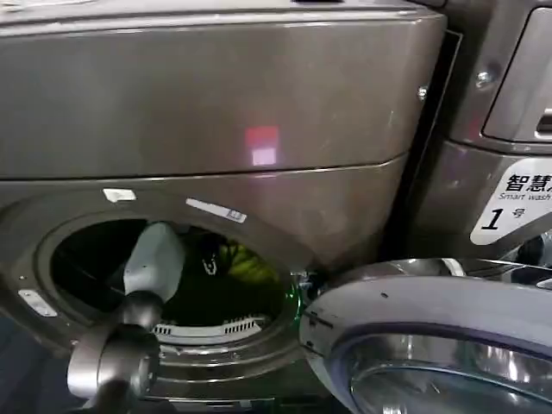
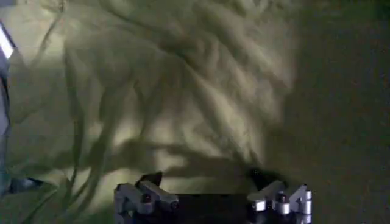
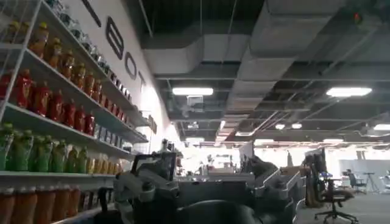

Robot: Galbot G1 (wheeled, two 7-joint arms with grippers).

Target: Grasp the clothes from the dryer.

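Dryer [image 1: 216, 95], door [image 1: 431, 336] swung open: left tool [image 2: 210, 182] is reaching inside the drum, fingers [image 2: 146, 195] spread wide and gripping nothing, hovering just before the clothes [image 2: 164, 91] lying inside; right tool [image 3: 201, 195] is pointing away, open, empty.

We find the dryer [image 1: 216, 103] porthole open, but our left arm fills its left half, leaving dark free room to the right of it. The swung-out glass door [image 1: 431, 345] crowds the opening's right side. Inside, the clothes [image 2: 158, 91] lie just ahead of the left gripper [image 2: 210, 204], whose fingers [image 2: 146, 196] are spread.
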